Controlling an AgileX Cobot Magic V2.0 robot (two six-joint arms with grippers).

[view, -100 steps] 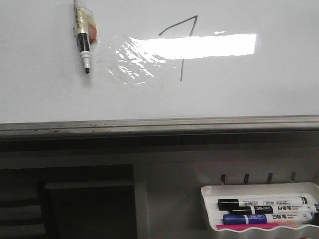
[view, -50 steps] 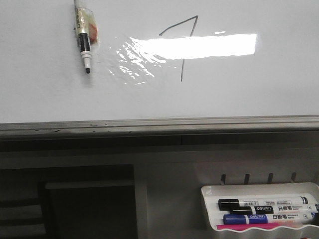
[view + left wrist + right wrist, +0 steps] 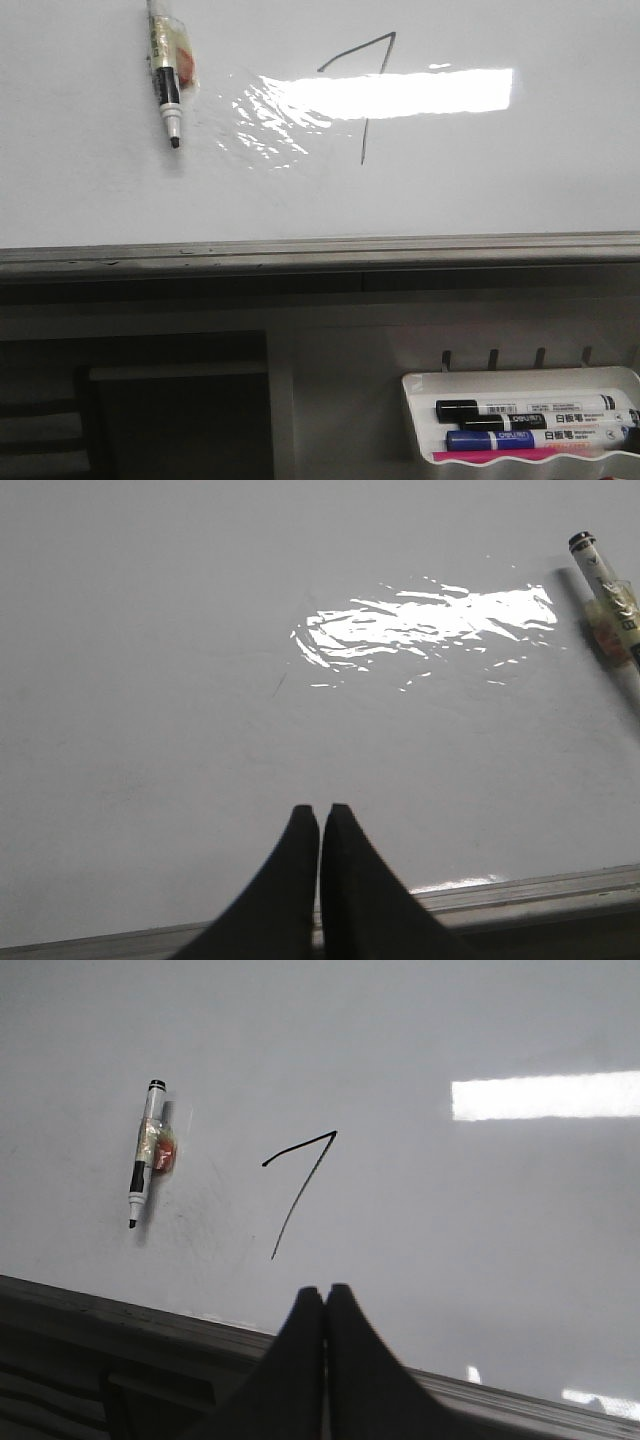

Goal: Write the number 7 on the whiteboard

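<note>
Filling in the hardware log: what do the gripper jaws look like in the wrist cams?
Left gripper and right gripper look alike: two plain matte black jaws, broad at the base and tapering to narrow, slightly rounded tips. No markings, cables or pads are visible. Neither arm appears in the front view.

The number 7 (image 3: pixel 365 90) is drawn in thin dark marker on the whiteboard (image 3: pixel 90 190), with a slanted top stroke and a long downstroke leaning slightly left. The glossy white board shows a bright glare band crossing the numeral, a wrinkled shiny patch beside it, and a grey metal bottom edge.
</note>
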